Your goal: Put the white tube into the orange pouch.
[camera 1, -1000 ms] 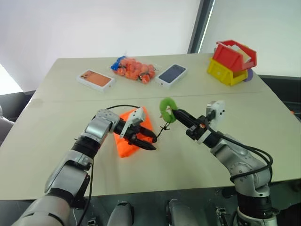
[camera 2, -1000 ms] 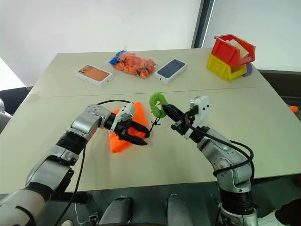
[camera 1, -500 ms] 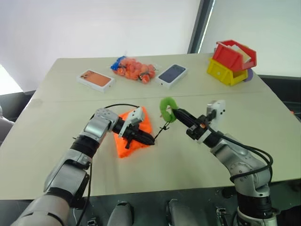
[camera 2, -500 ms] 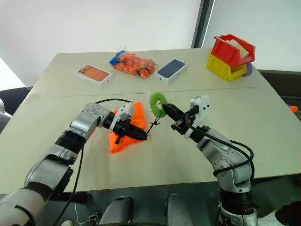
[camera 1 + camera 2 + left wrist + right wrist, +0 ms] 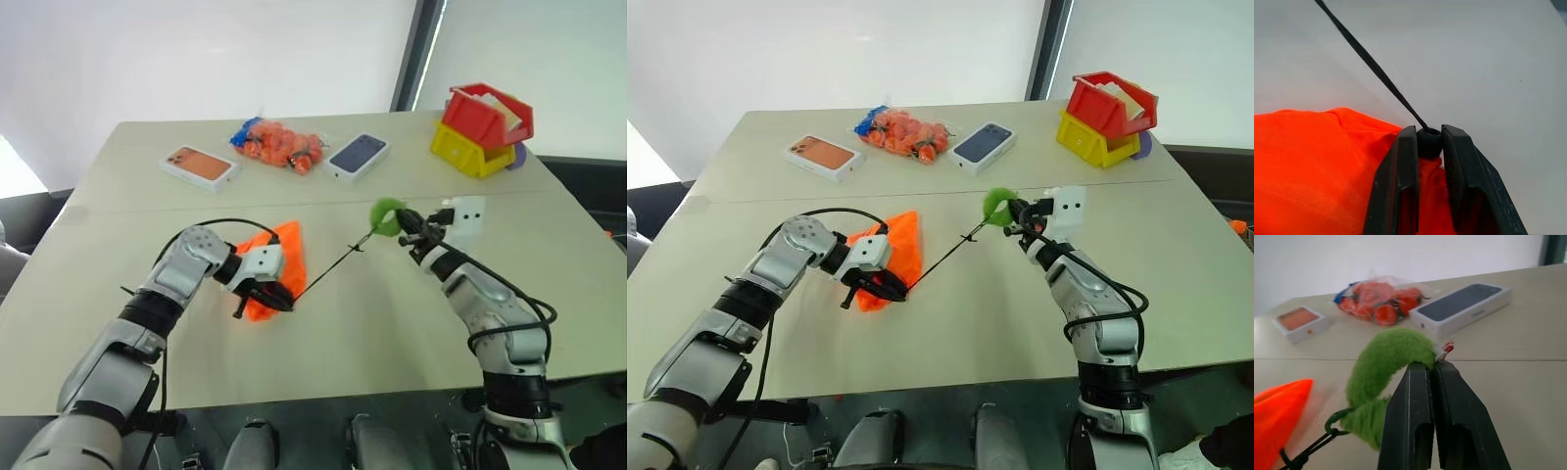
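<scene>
Lying flat on the matte table (image 5: 411, 323), the ribbed orange pouch (image 5: 277, 264) has its round black cord stopper (image 5: 1428, 142) pinched by the left gripper (image 5: 1428, 142). The right gripper (image 5: 1431, 366), closed, clamps the fuzzy green ring (image 5: 1386, 363), the thin cord (image 5: 328, 271) taut.

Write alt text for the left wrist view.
The left gripper is shut on a small black cord stopper at the edge of the orange pouch. A taut black cord runs from it across the pale table.

A pale beige desk (image 5: 549, 294) carried a neon-orange fabric pouch (image 5: 279, 264), two boxed phones (image 5: 200, 166) (image 5: 359, 157), a clear mesh bag of orange items (image 5: 277, 143), and stacked red-and-yellow plastic bins (image 5: 482, 130).
</scene>
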